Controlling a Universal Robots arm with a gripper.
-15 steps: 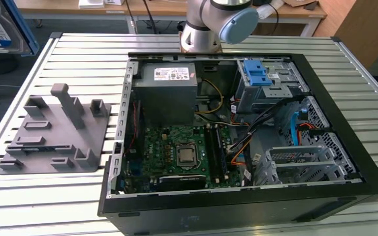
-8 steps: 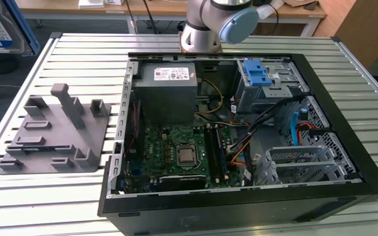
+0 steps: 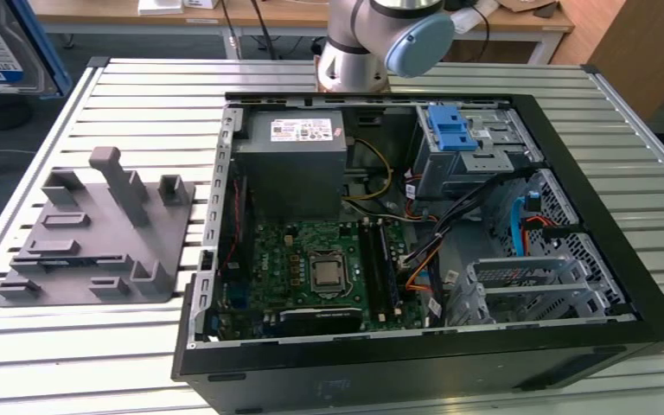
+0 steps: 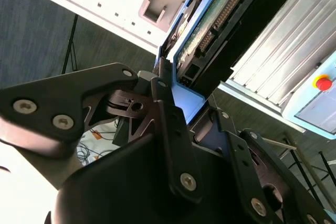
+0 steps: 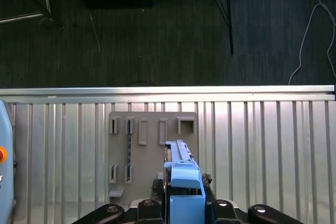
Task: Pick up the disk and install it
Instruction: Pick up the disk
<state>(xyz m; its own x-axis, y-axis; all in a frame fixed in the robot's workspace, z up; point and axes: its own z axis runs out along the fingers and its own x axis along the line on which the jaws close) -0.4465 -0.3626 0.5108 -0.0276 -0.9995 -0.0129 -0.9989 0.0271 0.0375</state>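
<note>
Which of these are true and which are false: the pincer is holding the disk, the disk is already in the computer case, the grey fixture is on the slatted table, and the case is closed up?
1. The pincer is shut on the disk. True.
2. The disk already sits inside the computer case. False: in the first wrist view it is in the pincer above the grey fixture, outside the case.
3. The grey fixture lies on the slatted table. True.
4. The case is closed up. False: its side is open, and the motherboard shows inside.
</note>
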